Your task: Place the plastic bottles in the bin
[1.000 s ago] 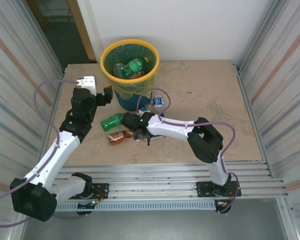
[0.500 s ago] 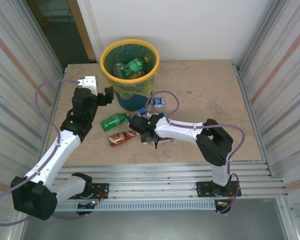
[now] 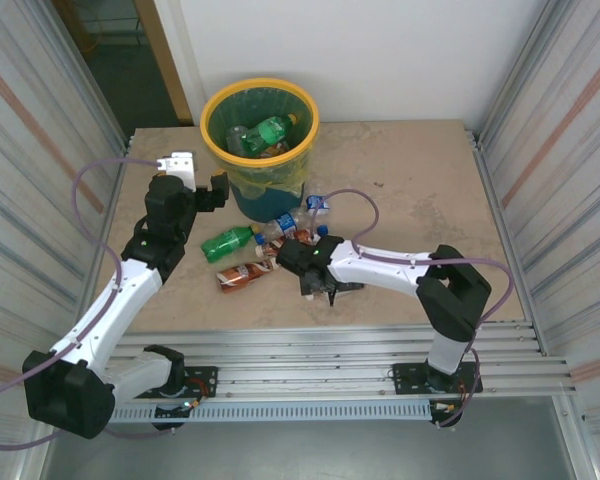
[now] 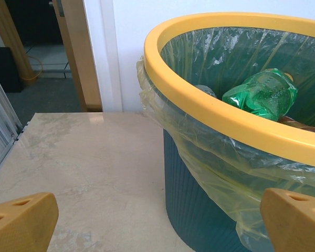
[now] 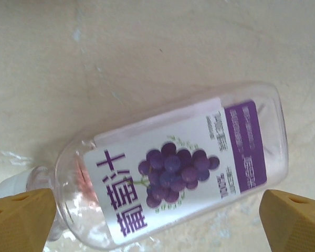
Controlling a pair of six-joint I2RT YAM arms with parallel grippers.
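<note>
The bin (image 3: 216,145), yellow-rimmed with a dark teal body, stands at the back of the table and holds a green bottle (image 3: 270,130) among others. On the table in front of it lie a green bottle (image 3: 225,243), a brown-orange one (image 3: 242,275) and clear blue-capped ones (image 3: 280,226). My right gripper (image 3: 325,290) hangs open over a clear bottle with a purple grape label (image 5: 173,178), which lies flat between its orange fingertips (image 5: 21,218). My left gripper (image 3: 195,178) is open beside the bin (image 4: 210,105), with nothing between its fingers.
Another small clear bottle (image 3: 318,203) lies right of the bin's foot. The bin's yellow-green liner (image 4: 215,163) hangs loose over its side. Corrugated metal walls close in both sides, and a metal rail runs along the near edge (image 3: 310,350).
My right arm has swung right and toward the near edge, away from the brown-orange bottle, uncovering the clear bottles by the bin. The left arm has hardly moved.
</note>
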